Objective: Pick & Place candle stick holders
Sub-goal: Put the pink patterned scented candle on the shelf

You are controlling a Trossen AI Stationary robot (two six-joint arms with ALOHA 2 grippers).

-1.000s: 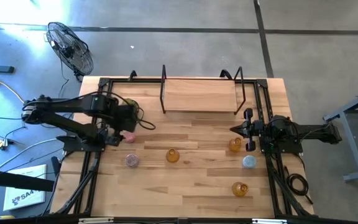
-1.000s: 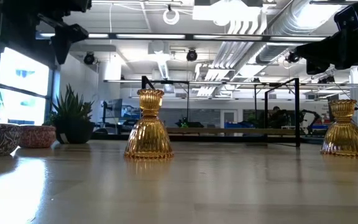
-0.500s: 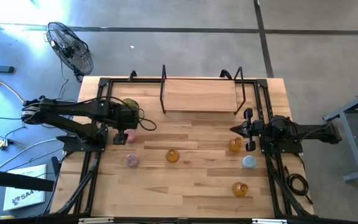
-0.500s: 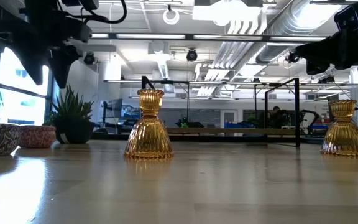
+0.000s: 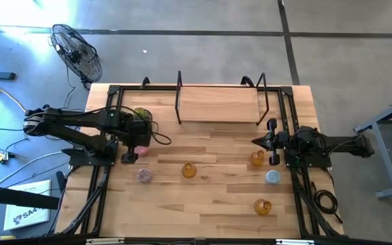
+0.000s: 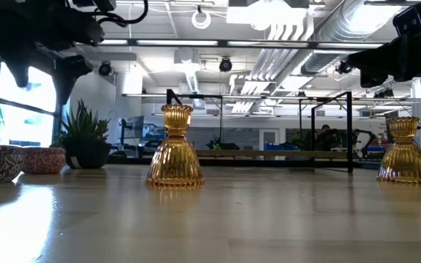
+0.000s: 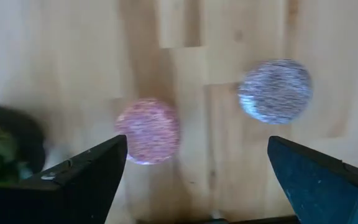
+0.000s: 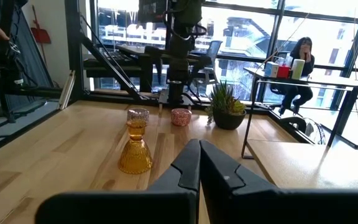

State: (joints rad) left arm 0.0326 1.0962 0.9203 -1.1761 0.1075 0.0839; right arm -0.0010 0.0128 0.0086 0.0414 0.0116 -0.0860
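Note:
My left gripper (image 7: 197,186) is wide open and empty, pointing down above the table's left part (image 5: 135,141). A pink squat holder (image 7: 149,129) stands on the table below it, just ahead of one finger, and shows in the high view (image 5: 141,150). A second pale pink holder (image 7: 275,90) stands nearer the front edge (image 5: 145,175). Three amber holders (image 5: 189,170) (image 5: 258,158) (image 5: 263,206) and a light blue one (image 5: 272,177) stand on the table. My right gripper (image 8: 199,165) is shut and empty at the right (image 5: 258,141), beside an amber holder.
A green plant ball (image 5: 141,114) sits just behind my left gripper. A black wire frame with a raised wooden shelf (image 5: 220,103) stands at the table's far edge. The table's middle (image 5: 216,150) is bare wood but for an amber holder. A person sits in the room beyond the table (image 8: 300,59).
My left gripper has come down, uncovering the plant ball behind it. It stays open. The holders have not moved.

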